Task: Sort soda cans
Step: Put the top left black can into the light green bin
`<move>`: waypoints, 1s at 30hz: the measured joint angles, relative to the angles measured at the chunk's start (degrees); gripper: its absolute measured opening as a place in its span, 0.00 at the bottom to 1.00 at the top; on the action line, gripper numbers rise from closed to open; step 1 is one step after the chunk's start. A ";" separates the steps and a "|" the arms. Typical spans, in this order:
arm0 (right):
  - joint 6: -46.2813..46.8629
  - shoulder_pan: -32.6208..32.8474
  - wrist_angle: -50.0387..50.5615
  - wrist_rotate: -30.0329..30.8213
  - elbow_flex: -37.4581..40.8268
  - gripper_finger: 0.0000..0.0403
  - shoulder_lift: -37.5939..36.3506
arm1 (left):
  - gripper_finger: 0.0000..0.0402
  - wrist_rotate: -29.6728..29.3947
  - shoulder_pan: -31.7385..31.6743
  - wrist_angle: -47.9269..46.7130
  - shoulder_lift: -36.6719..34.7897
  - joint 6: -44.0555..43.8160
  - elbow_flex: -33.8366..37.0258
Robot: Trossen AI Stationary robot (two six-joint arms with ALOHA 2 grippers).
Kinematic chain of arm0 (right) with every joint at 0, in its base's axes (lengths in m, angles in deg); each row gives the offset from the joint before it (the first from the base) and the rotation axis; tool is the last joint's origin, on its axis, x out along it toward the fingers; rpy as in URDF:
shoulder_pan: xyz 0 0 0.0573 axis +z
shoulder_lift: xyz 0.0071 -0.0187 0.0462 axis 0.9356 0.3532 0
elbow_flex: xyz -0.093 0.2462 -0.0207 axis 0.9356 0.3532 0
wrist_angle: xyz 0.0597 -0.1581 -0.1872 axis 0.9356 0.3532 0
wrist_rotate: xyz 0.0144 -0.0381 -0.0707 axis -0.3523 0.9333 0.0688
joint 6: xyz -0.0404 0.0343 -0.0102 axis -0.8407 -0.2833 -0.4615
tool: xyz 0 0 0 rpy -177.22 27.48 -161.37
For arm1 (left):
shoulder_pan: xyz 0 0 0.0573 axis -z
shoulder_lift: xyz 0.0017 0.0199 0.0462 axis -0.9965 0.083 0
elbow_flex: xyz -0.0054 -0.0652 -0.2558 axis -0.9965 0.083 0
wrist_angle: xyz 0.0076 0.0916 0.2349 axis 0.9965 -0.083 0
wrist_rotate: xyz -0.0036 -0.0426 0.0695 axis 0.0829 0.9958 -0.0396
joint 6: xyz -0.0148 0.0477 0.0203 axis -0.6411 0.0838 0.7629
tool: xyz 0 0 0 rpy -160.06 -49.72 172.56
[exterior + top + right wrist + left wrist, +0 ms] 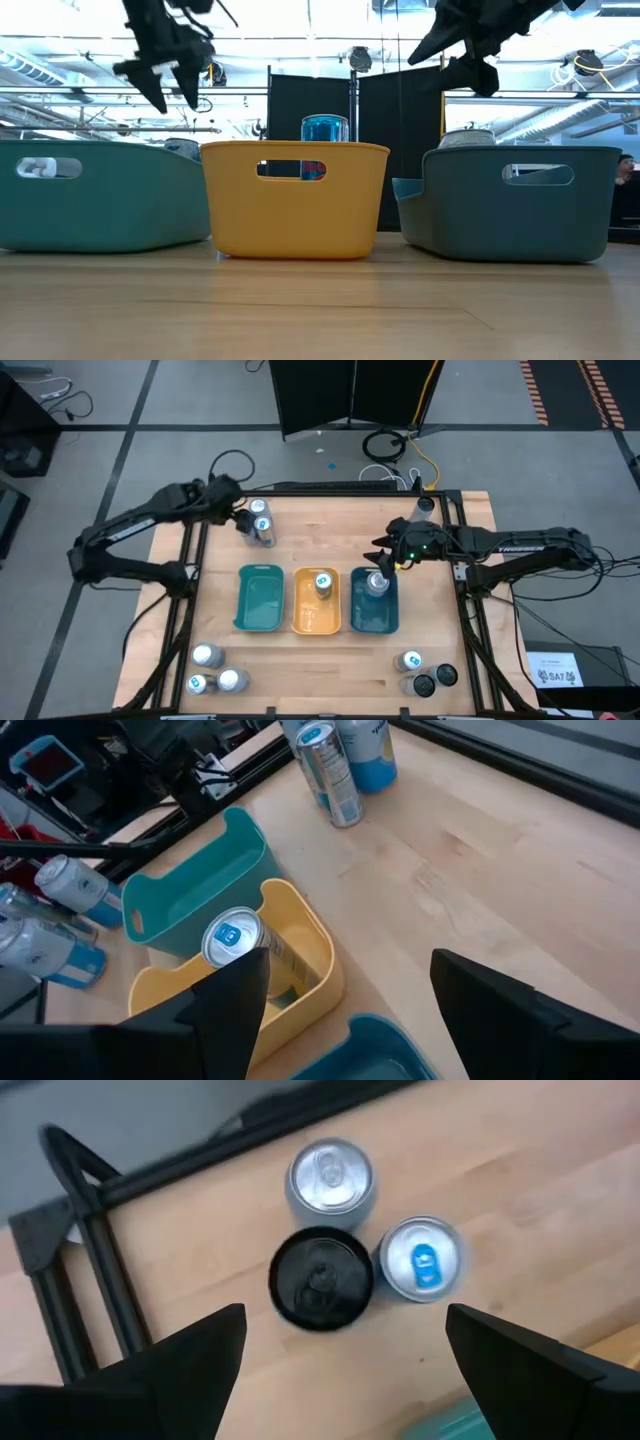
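Three soda cans stand upright at the table's far left: a silver-topped one (pixel 330 1175), a black one (pixel 322 1277) and one with a blue tab (pixel 423 1260). My left gripper (pixel 345 1370) hovers open above them (pixel 240 518), touching none. A blue-tabbed can (pixel 322 582) stands in the orange tray (pixel 318 622), and a silver can (pixel 377 582) stands in the blue tray (pixel 375 622). My right gripper (pixel 350 1010) hangs open above the blue tray's far end (pixel 385 555), holding nothing. The teal tray (pixel 260 600) holds no can.
Three cans (pixel 212 672) stand at the near left corner. Three more (pixel 428 674), two of them black, stand at the near right. Black frame rails (pixel 190 560) run along the table's sides. Bare wood lies between the trays and the near edge.
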 joint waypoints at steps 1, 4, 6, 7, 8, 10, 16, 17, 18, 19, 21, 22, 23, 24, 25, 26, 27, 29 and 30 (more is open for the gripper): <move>0.58 0.02 0.01 0.00 0.00 0.67 0.11 | 0.88 1.01 -1.46 0.03 1.22 1.03 -0.29; 1.74 0.38 0.04 -0.05 0.00 0.67 0.49 | 0.88 2.94 -4.98 0.16 4.00 2.78 -0.64; 1.86 0.59 0.05 -0.12 0.00 0.67 0.60 | 0.88 3.58 -6.39 0.14 5.34 3.21 -0.64; 1.89 0.61 0.05 -0.16 0.00 0.67 0.60 | 0.88 3.69 -6.91 0.27 5.86 3.89 -0.64; 1.89 0.61 0.05 -0.23 0.00 0.67 0.60 | 0.88 3.89 -7.31 0.54 6.34 4.49 -0.64; 1.89 0.59 0.05 -0.26 0.00 0.67 0.60 | 0.88 5.82 -7.92 1.25 7.31 5.83 -0.64; 1.89 0.59 0.06 -0.29 0.00 0.67 0.64 | 0.88 7.98 -8.41 2.20 10.25 7.15 -0.64; 1.89 0.59 0.08 -0.31 0.00 0.67 0.64 | 0.88 8.32 -8.39 2.19 10.80 7.26 -0.64; 1.89 0.59 0.08 -0.33 0.00 0.67 0.64 | 0.88 8.80 -8.35 2.19 11.26 7.58 -0.64; 1.89 0.59 0.08 -0.33 0.00 0.67 0.64 | 0.88 8.99 -8.33 2.13 11.76 7.69 -0.64; 1.89 0.59 0.09 -0.36 0.00 0.67 0.64 | 0.88 8.80 -8.40 1.89 12.63 7.67 -0.64; 1.89 0.59 0.10 -0.37 0.00 0.67 0.64 | 0.88 8.36 -8.39 1.87 12.93 7.66 -0.64; 1.89 0.59 0.10 -0.38 0.00 0.67 0.64 | 0.88 8.10 -8.39 1.88 13.13 7.60 -0.64; 1.89 0.59 0.10 -0.39 0.00 0.67 0.64 | 0.88 8.10 -8.39 1.87 13.31 7.53 -0.64; 1.89 0.59 0.10 -0.39 0.00 0.67 0.64 | 0.88 8.08 -8.52 1.87 13.43 7.55 -0.64; 1.89 0.58 0.10 -0.39 0.00 0.67 0.64 | 0.88 8.07 -8.71 1.87 13.49 7.56 -0.64; 1.89 0.59 0.10 -0.39 0.00 0.67 0.64 | 0.87 8.02 -8.97 1.87 13.49 7.54 -0.64; 1.89 0.58 0.10 -0.39 0.00 0.67 0.64 | 0.84 7.86 -9.62 1.87 13.46 7.45 -0.64; 1.89 0.57 0.10 -0.39 0.00 0.67 0.64 | 0.82 7.90 -9.99 1.82 13.49 7.25 -0.64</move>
